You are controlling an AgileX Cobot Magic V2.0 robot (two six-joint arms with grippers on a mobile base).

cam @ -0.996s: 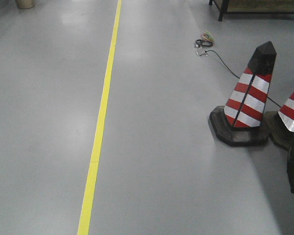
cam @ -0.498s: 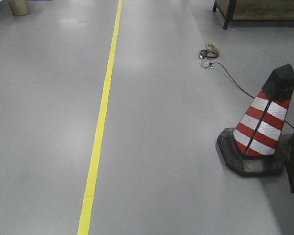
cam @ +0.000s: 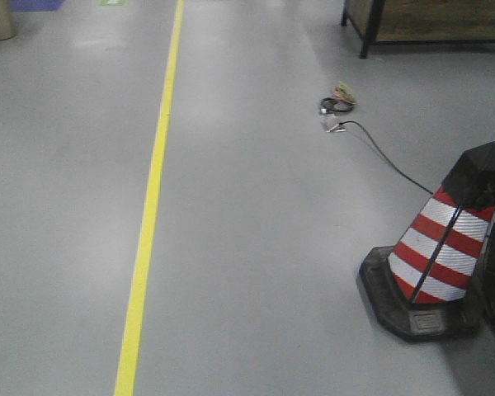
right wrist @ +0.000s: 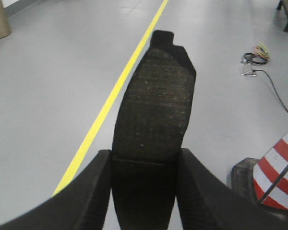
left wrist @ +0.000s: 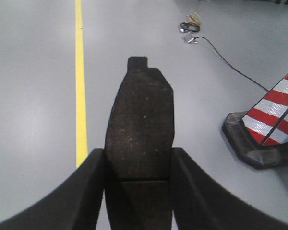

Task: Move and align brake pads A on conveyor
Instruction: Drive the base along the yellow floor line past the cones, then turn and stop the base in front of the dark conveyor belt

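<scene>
- Between the fingers of our left gripper (left wrist: pixel 138 191) sits one brake pad (left wrist: pixel 140 124), clamped at its lower end and pointing forward over the grey floor (left wrist: pixel 33 96).
- Our right gripper (right wrist: pixel 143 191) is clenched on a second brake pad (right wrist: pixel 156 105) in the same way, with the groove across the pad lying just at the fingers.
- So two pads are picked up, we judge; none is laid down or lined up yet. The other pads do not show in any view.
- No conveyor is visible in any of the views, only open floor, so we take it that the carrying part is under way and the placing and aligning are all left to do.
- Ahead of us a yellow line (cam: pixel 148 214) runs along the floor.
- A red-and-white traffic cone (cam: pixel 441 256) stands near on our right-hand side of the view; we would need to pass it with room to spare.
- A black cable (cam: pixel 379 153) trails across the floor from a small bundle of wires (cam: pixel 338 99) toward the cone, a thing the base could catch on.
- A dark-framed bench (cam: pixel 429 25) stands further off.
</scene>
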